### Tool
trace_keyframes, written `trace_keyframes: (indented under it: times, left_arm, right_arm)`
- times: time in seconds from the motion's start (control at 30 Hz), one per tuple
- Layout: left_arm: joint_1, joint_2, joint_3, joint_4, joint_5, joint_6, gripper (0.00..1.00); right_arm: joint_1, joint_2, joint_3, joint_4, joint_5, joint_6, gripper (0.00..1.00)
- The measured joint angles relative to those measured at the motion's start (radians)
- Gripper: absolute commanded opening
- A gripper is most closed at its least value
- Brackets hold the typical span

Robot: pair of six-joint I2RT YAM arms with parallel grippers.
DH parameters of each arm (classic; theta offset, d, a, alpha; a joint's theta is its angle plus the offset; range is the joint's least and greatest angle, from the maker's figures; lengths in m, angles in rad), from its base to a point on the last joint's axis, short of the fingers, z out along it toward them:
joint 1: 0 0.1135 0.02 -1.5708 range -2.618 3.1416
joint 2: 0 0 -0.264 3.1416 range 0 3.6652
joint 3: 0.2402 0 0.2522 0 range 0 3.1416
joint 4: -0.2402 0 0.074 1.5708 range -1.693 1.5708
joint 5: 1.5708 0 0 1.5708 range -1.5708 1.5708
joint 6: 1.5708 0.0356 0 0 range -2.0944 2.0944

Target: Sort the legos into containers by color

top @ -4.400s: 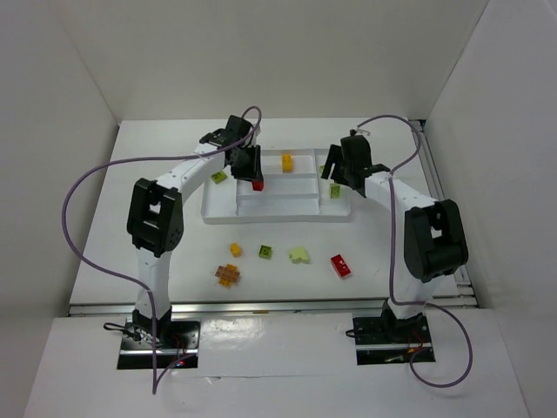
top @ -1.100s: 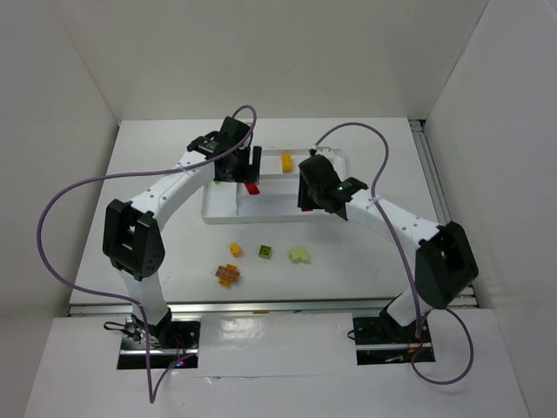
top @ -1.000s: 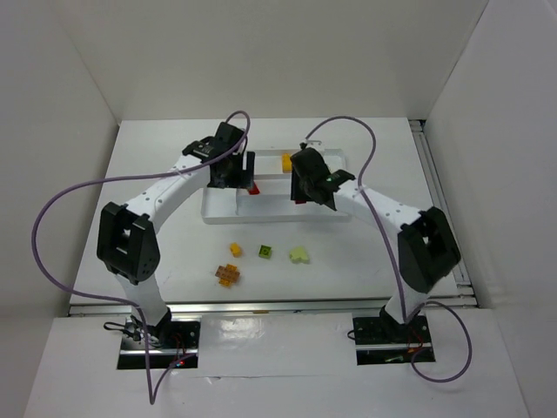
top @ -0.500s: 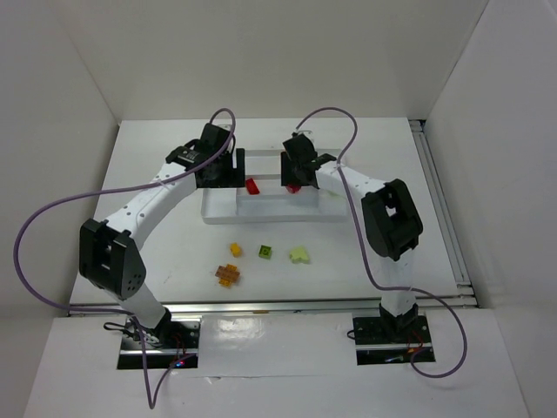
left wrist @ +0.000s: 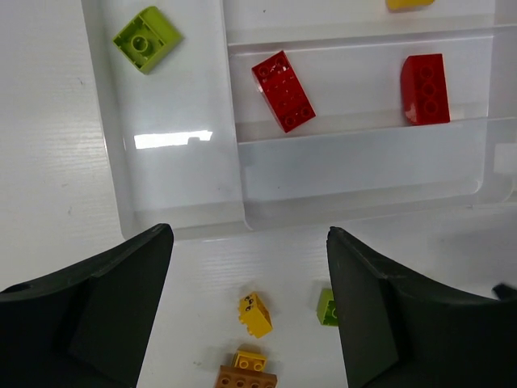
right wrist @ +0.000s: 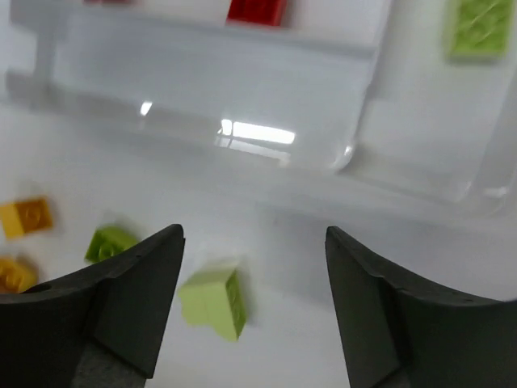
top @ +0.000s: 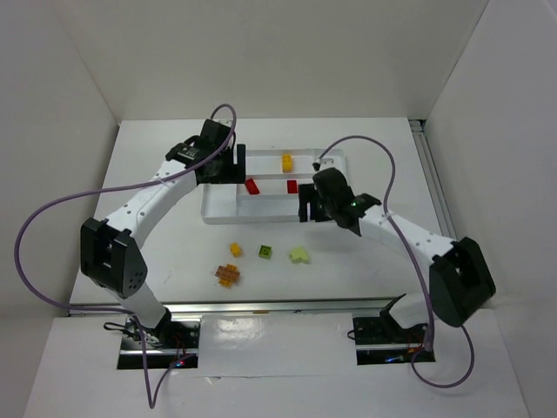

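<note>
The white tray lies at the table's middle back. Its middle compartment holds two red bricks, and a yellow brick lies in the one behind. In the left wrist view a green brick sits in the left compartment. A pale green brick lies in the right one. My left gripper hangs open over the tray's left part, holding nothing. My right gripper is open and empty over the tray's front edge. In front of the tray lie yellow, green, pale green and orange-brown bricks.
White walls close in the table on the left, back and right. A purple cable loops from each arm. A metal rail runs along the near edge, in front of the arm bases.
My right gripper has opened and let go of a red brick, which now lies in the middle compartment. That arm then drew back to the tray's front edge. The left arm rose and moved sideways.
</note>
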Motion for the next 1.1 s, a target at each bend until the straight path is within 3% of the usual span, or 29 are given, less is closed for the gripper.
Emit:
trace_keyframes:
  times: [0.03,0.17,0.5,0.93,1.1]
  left_arm:
    - [0.000,0.005,0.013,0.000,-0.001,0.008,0.88]
    - [0.000,0.021,0.047,0.000,0.000,0.013,0.88]
    - [0.000,0.053,0.056,0.000,0.036,0.012,0.86]
    - [0.000,0.056,0.056,0.000,0.079,0.013,0.86]
    - [0.000,0.056,0.058,0.000,0.108,0.018,0.86]
  right_arm:
    - [0.017,-0.042,-0.044,-0.003,-0.025,-0.002,0.85]
    - [0.062,-0.113,-0.145,-0.025,-0.116,-0.006,0.91]
    - [0.175,-0.042,-0.174,-0.011,-0.209,-0.010,0.91]
    - [0.231,0.072,-0.174,0.002,-0.101,0.011,0.68]
    - [0.233,0.094,-0.174,0.002,-0.084,0.021,0.50]
